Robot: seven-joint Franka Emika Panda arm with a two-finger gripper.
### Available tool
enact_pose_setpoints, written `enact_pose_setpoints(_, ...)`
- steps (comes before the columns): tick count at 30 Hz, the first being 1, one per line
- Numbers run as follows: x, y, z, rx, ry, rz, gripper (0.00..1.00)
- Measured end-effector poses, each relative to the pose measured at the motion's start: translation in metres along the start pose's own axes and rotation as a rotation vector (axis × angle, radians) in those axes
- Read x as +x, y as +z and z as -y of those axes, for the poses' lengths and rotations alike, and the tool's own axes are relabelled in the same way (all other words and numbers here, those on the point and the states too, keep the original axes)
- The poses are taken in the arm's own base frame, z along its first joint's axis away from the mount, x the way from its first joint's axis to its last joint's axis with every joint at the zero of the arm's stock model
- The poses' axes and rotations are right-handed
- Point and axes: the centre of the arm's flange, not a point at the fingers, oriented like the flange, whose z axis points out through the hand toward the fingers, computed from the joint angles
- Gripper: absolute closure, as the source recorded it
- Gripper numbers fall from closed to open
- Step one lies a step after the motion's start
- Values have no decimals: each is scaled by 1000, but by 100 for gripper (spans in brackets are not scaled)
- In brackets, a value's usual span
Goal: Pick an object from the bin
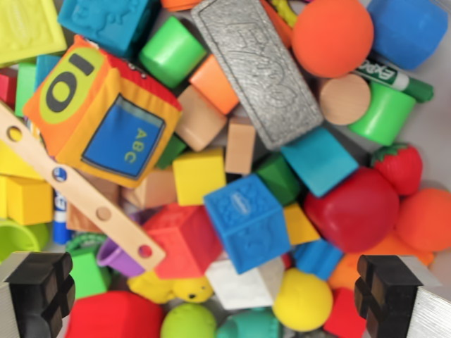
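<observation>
Gripper [215, 296] hangs above the bin, jaws wide, nothing between them; only the two black fingers [42, 289] show, at the bottom corners of the wrist view.

Landmark: blue cube [246, 222], embossed, tilted, lying on top of the pile. It sits just above the gap between the fingers and is the likeliest pick, judging by how exposed it is.

Around the blue cube:
- red cube [180, 239] touching it on the wrist view's left
- yellow block [199, 174] just above-left
- white block [243, 285] partly under it, below
- yellow ball [303, 299] below-right
- red ball [352, 210] to the right, near
- teal block [318, 160] above-right
- grey slab [257, 70] well above
- fabric cube [102, 105] marked "10" and "ABC", well above-left
- wooden strip [77, 193] with holes, left, lying across the pile

Risks, as judged:
- The cube is tilted, so the pads may meet an edge, not a flat face, and it may twist out.
- Neighbours are tight; a finger could land on the red cube or the yellow ball and jam, or wedge two items together.
- The pile is loose and could shift under a push.

Counts: fingers 2; blue embossed cubes 1 in clear view; orange balls at least 2; strawberry [399, 167] 1; markers 2. Bin walls are hardly visible.
</observation>
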Motion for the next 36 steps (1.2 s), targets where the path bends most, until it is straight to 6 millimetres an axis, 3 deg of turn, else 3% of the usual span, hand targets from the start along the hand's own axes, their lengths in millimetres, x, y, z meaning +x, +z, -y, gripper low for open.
enact_pose_setpoints(36,-18,19,26,0,-390,-10,0)
